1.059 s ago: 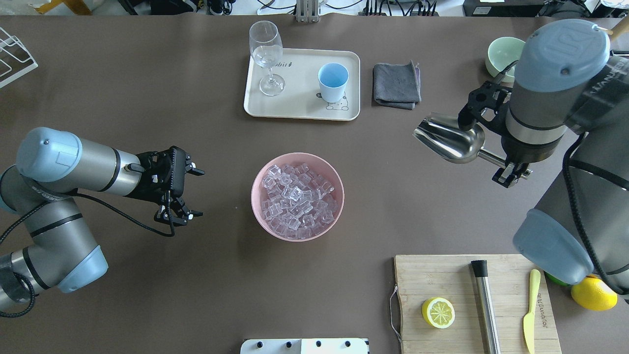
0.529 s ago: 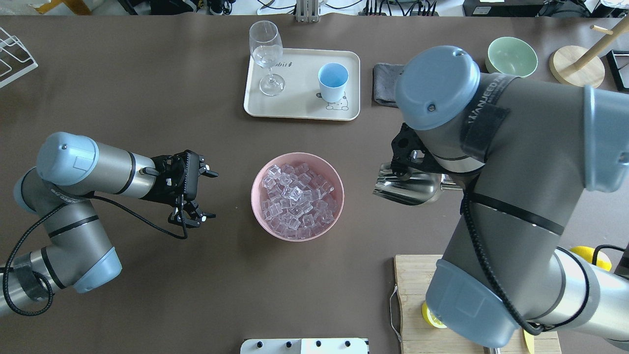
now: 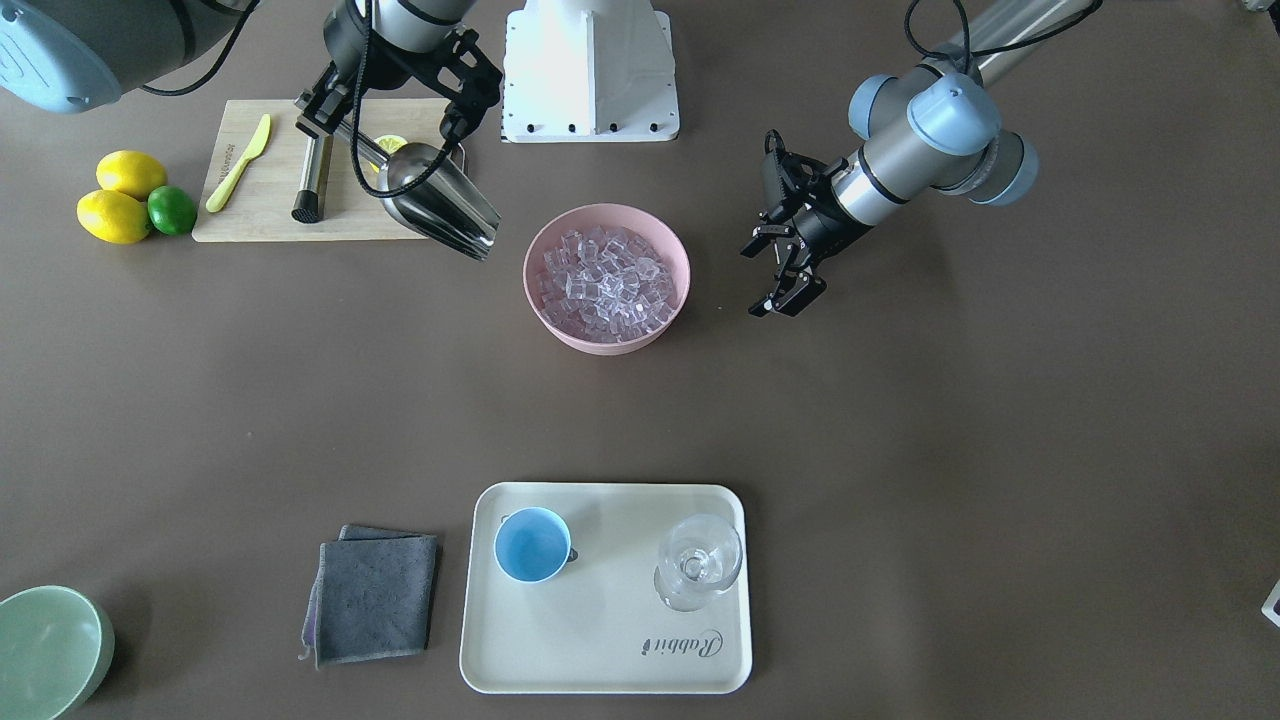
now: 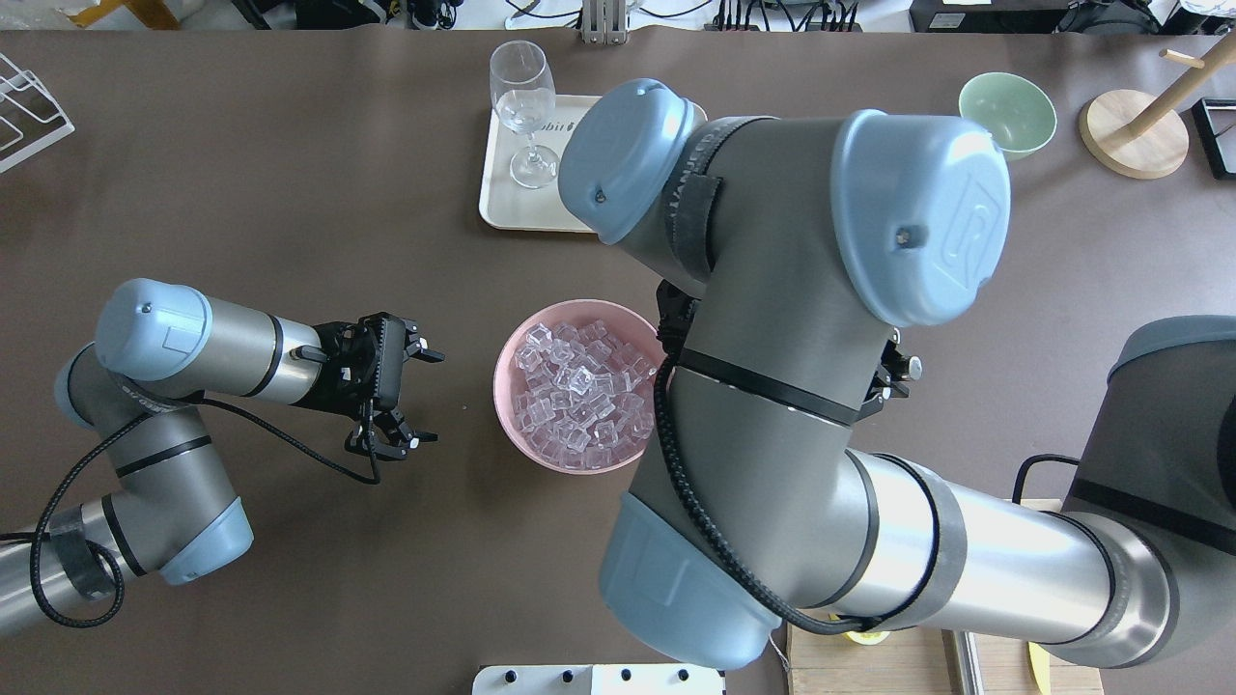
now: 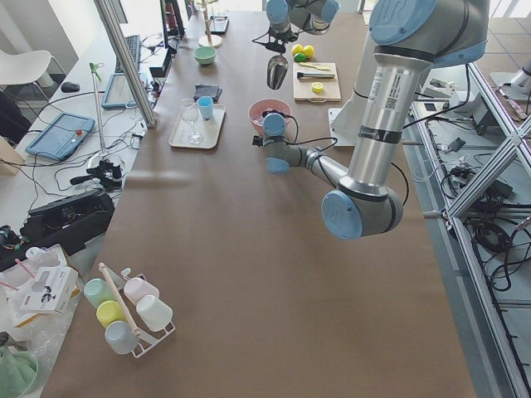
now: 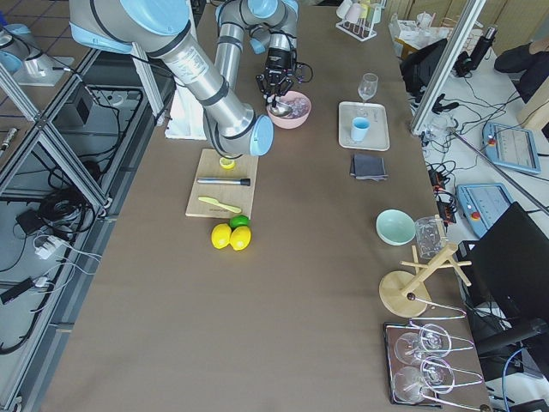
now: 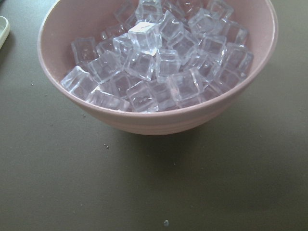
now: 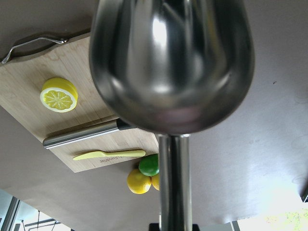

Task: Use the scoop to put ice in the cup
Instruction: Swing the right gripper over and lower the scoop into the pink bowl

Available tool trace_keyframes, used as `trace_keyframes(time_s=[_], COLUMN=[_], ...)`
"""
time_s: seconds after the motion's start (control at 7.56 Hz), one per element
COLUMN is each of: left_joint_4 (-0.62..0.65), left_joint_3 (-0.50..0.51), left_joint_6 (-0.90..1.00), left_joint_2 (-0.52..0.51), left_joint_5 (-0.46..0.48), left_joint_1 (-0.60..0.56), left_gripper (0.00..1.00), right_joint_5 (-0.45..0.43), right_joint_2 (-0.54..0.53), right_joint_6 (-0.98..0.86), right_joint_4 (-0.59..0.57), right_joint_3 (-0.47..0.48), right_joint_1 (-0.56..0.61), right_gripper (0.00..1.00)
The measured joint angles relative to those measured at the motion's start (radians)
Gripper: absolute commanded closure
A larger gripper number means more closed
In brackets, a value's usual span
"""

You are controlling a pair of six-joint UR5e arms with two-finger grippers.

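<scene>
The steel scoop [image 3: 440, 210] hangs empty and tilted, its mouth close to the rim of the pink bowl [image 3: 606, 345] on the side toward the cutting board. My right gripper [image 3: 335, 125] is shut on the scoop's handle. The right wrist view shows the scoop's empty trough [image 8: 173, 62]. In the overhead view my right arm hides the scoop. The ice [image 3: 605, 280] fills the pink bowl [image 4: 560, 461] and shows close up in the left wrist view [image 7: 159, 62]. My left gripper [image 4: 436, 398] is open and empty beside the bowl, apart from it. The light-blue cup [image 3: 532, 545] stands upright on the tray.
A cream tray [image 3: 600, 650] also holds a stemmed glass [image 3: 698, 562]. A grey cloth [image 3: 375, 595] and a green bowl [image 3: 45, 650] lie beside it. A cutting board [image 3: 250, 215] holds a steel rod [image 3: 312, 180], a yellow knife [image 3: 238, 162] and a lemon half; lemons [image 3: 120, 195] lie next to it.
My right arm has swung the scoop from the table's right side across to the pink bowl. My left gripper has moved a little closer to the bowl, still open.
</scene>
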Motion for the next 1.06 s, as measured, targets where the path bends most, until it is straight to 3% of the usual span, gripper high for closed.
trace_keyframes(time_s=[0.66,1.06], left_joint_4=[-0.050,-0.076], left_joint_3=[0.077,0.083], left_joint_6=[-0.068,-0.121], left_joint_2=[-0.058,-0.068], left_joint_5=[-0.001,-0.002], left_joint_1=[0.020,0.027], left_gripper=[0.01,0.01], right_joint_5=[-0.001,-0.008], right_joint_2=[0.186,0.208], right_joint_6=[0.006,0.033], right_joint_4=[-0.050,-0.045], right_joint_3=[-0.306,-0.381], right_joint_1=[-0.019,-0.066], right_gripper=[1.00,1.00])
